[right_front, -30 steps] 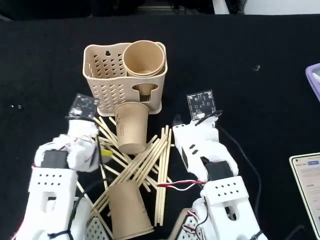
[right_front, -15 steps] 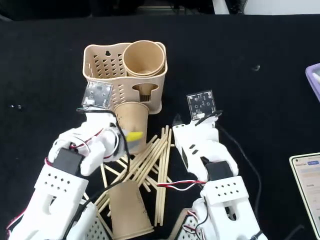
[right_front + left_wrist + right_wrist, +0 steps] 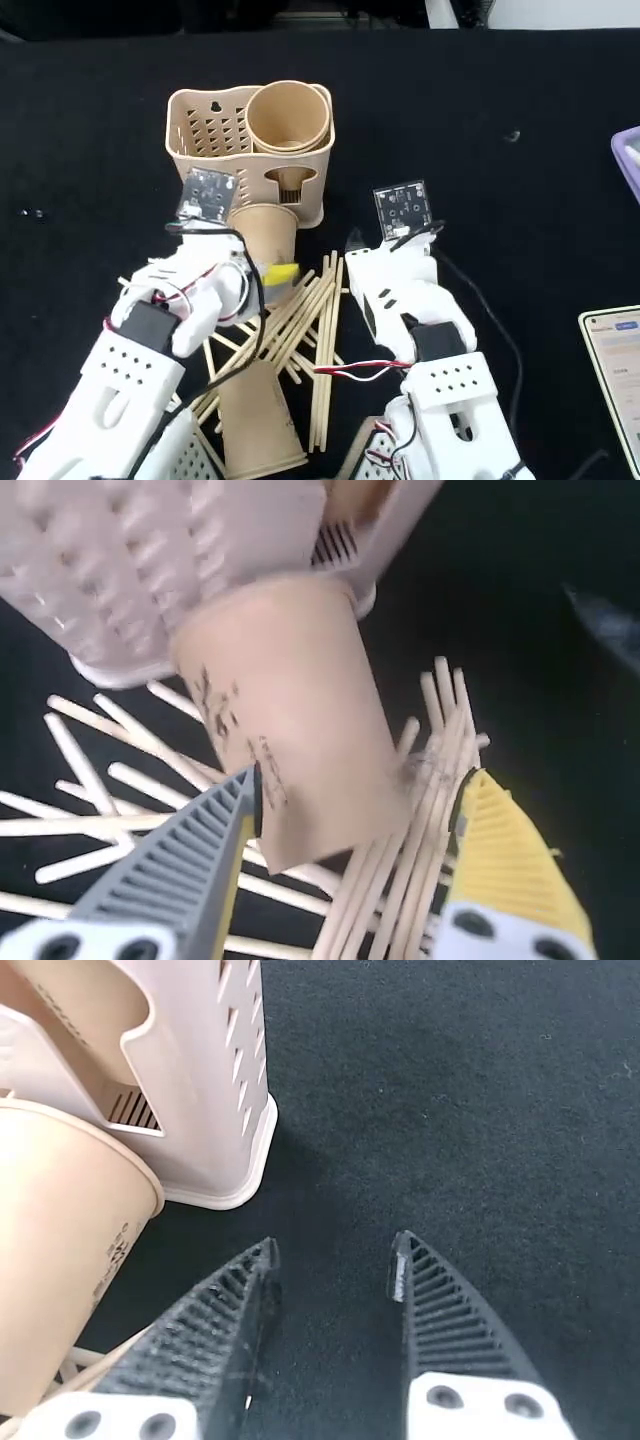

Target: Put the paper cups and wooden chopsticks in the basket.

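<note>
One tan paper cup (image 3: 265, 232) lies tipped on scattered pale wooden chopsticks (image 3: 322, 300), rim toward the beige slotted plastic basket (image 3: 215, 185). We note the left gripper (image 3: 360, 780), spread wide, has advanced to straddle it; the right gripper (image 3: 335, 1250) gapes, unmoved.

High camera down over the table (image 3: 480, 80); both wrist cameras close, toward the basket (image 3: 230, 1080).

The right claw (image 3: 334, 1250) gapes over the table (image 3: 480, 1110) near basket (image 3: 235, 1080) and paper cup (image 3: 60, 1260).
</note>
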